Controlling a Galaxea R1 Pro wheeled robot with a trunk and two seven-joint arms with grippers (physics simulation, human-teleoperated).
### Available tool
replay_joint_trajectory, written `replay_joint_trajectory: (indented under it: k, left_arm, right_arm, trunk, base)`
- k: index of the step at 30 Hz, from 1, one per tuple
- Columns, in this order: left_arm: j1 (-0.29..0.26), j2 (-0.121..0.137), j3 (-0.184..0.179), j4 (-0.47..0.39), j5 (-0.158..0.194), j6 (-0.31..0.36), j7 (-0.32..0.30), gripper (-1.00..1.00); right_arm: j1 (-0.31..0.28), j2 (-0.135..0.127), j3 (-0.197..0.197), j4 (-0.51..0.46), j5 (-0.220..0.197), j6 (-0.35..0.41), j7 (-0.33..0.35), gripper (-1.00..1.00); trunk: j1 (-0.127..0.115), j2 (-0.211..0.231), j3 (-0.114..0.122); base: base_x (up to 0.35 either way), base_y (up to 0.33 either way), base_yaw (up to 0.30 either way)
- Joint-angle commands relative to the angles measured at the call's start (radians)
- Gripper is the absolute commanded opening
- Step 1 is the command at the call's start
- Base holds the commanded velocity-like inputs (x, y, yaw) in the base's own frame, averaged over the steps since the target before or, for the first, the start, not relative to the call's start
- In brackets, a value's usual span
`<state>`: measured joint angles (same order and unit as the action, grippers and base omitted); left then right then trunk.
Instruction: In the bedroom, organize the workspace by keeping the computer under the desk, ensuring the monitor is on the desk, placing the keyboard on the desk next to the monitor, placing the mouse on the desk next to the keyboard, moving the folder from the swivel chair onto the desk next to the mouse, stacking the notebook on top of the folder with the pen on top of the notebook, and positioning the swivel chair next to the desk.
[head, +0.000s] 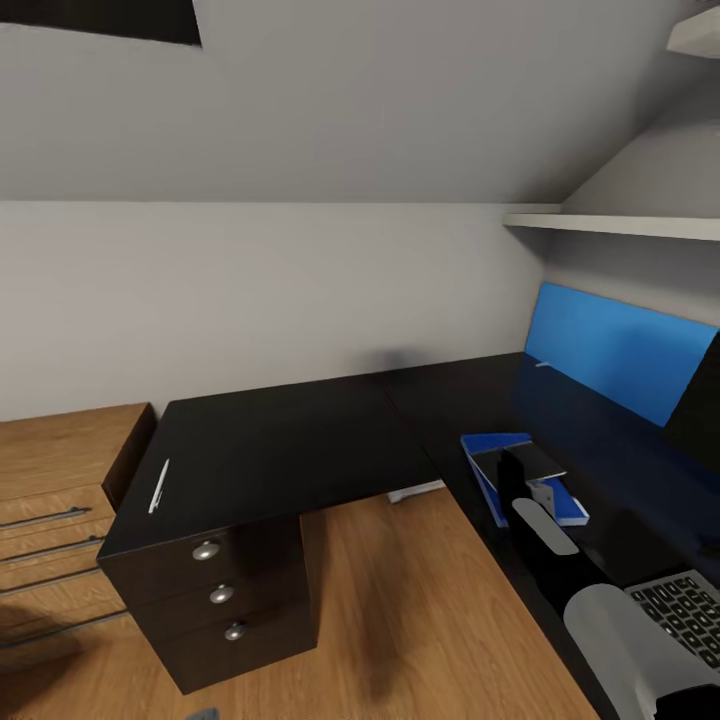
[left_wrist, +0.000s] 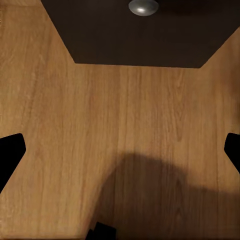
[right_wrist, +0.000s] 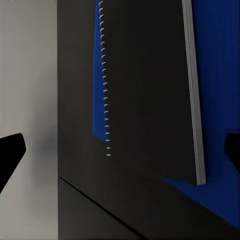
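The black desk (head: 290, 450) runs in an L from the left to the right wall. On its right wing lies the blue folder (head: 488, 446) with the dark grey notebook (head: 542, 461) on top. In the right wrist view the notebook (right_wrist: 145, 90) shows a spiral edge, and the folder (right_wrist: 217, 75) sticks out beside it. My right gripper (head: 520, 475) hovers over them, open and empty (right_wrist: 120, 150). A thin white pen (head: 158, 487) rests near the desk's left end. The silver keyboard (head: 690, 612) lies at the lower right. My left gripper (left_wrist: 120, 155) is open over the wooden floor.
A black drawer unit (head: 220, 600) with round knobs (left_wrist: 143, 6) stands under the desk's left end. A low light-wood cabinet (head: 60, 480) is to its left. A blue panel (head: 620, 355) leans at the right wall under a white shelf (head: 620, 225). The wooden floor (head: 420, 600) lies inside the L.
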<state>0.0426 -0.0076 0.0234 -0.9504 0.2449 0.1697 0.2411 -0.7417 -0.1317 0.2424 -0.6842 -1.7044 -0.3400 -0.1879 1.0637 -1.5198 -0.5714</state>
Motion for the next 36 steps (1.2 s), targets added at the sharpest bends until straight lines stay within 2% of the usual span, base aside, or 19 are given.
replay_joint_trajectory:
  k: [1,11,36]
  left_arm:
    - [0.000,-0.001,0.001,-0.003,0.008,0.005,0.003,1.00]
    - [0.000,-0.001,0.001,-0.003,0.009,0.005,0.003,1.00]
    - [0.000,-0.002,0.001,-0.002,0.010,0.007,0.003,1.00]
  right_arm:
    - [-0.001,-0.002,0.008,-0.002,-0.008,-0.008,-0.004,1.00]
    - [-0.001,-0.002,0.008,-0.002,-0.008,-0.008,-0.004,1.00]
    - [-0.001,-0.002,0.008,-0.004,-0.008,-0.008,-0.004,1.00]
  trunk:
    - [0.000,-0.001,-0.001]
    - [0.000,-0.001,-0.001]
    - [-0.096,0.174,0.077]
  base:
    - [-0.045,0.000,0.000]
    - [-0.009,0.000,0.000]
    - [0.000,0.000,0.000]
